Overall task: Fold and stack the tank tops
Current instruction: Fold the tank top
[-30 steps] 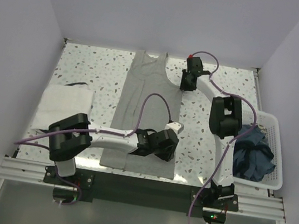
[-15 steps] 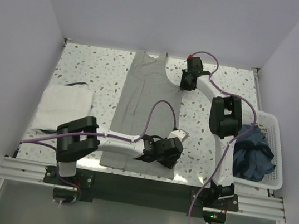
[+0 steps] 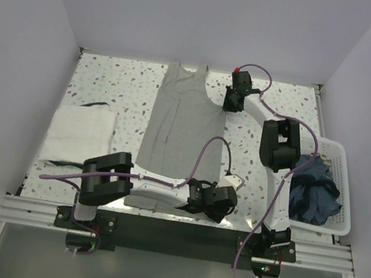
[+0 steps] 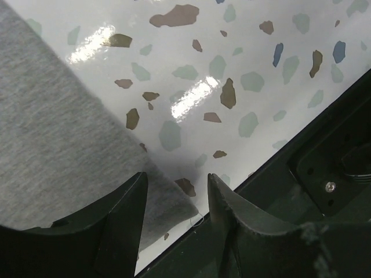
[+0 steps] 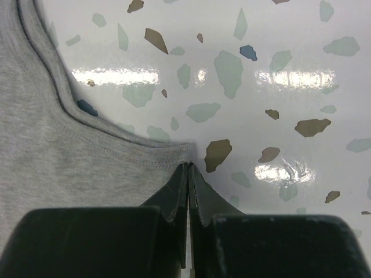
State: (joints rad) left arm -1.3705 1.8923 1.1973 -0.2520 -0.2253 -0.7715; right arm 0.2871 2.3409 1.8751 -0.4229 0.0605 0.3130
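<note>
Left gripper (image 4: 175, 184) sits low at the near table edge, its jaws moderately parted on either side of the near right hem corner of the grey tank top (image 3: 179, 131), not clamping it. Right gripper (image 5: 188, 167) is pinched closed on the same shirt's far right armhole corner. The shirt lies flat, lengthwise on the terrazzo table (image 3: 109, 86). The folded white tank top (image 3: 78, 133) lies at the left, and a white basket (image 3: 345, 191) holding dark clothes (image 3: 313, 193) sits at the right.

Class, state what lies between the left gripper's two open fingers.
A hem corner of the grey tank top, flat on the speckled table, as the left wrist view shows.
</note>
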